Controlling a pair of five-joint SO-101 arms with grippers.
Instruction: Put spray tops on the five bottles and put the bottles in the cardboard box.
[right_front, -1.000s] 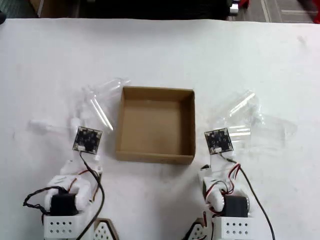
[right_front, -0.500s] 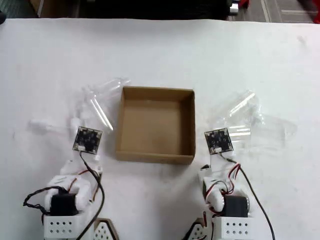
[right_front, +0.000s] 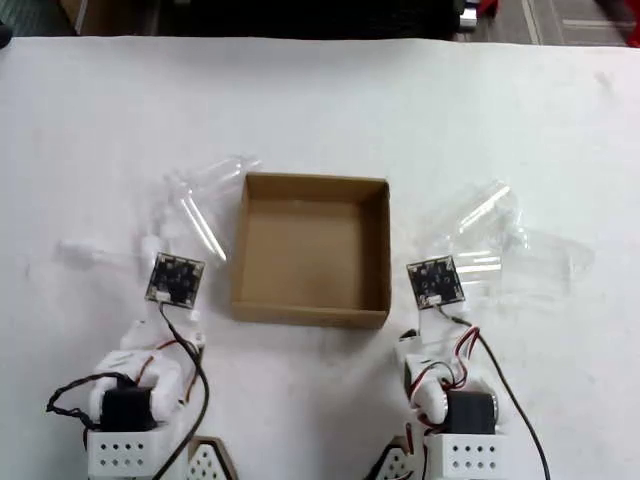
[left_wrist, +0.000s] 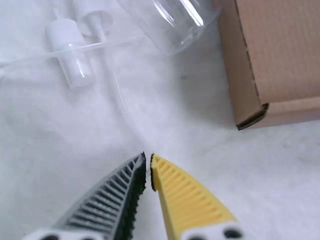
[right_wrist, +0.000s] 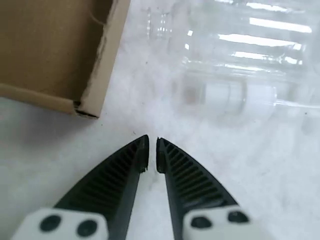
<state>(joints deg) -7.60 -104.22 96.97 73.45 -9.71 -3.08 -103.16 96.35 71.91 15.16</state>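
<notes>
An open cardboard box (right_front: 313, 247) sits mid-table, nothing inside it. Clear bottles (right_front: 205, 205) lie on their sides left of it, more clear bottles (right_front: 500, 240) right of it. White spray tops (left_wrist: 80, 42) with thin tubes lie by the left bottles; another spray top (right_wrist: 235, 95) lies among the right bottles (right_wrist: 250, 35). My left gripper (left_wrist: 148, 161), grey and yellow fingers, is shut and holds nothing, low over the cloth near the box corner (left_wrist: 250, 117). My right gripper (right_wrist: 151, 145), black fingers, is shut on nothing, near the box's other front corner (right_wrist: 87, 107).
A white cloth (right_front: 320, 110) covers the table. Both arm bases (right_front: 125, 420) (right_front: 450, 420) stand at the near edge. A spray top with its tube (right_front: 85, 250) lies far left. Dark objects line the table's far edge.
</notes>
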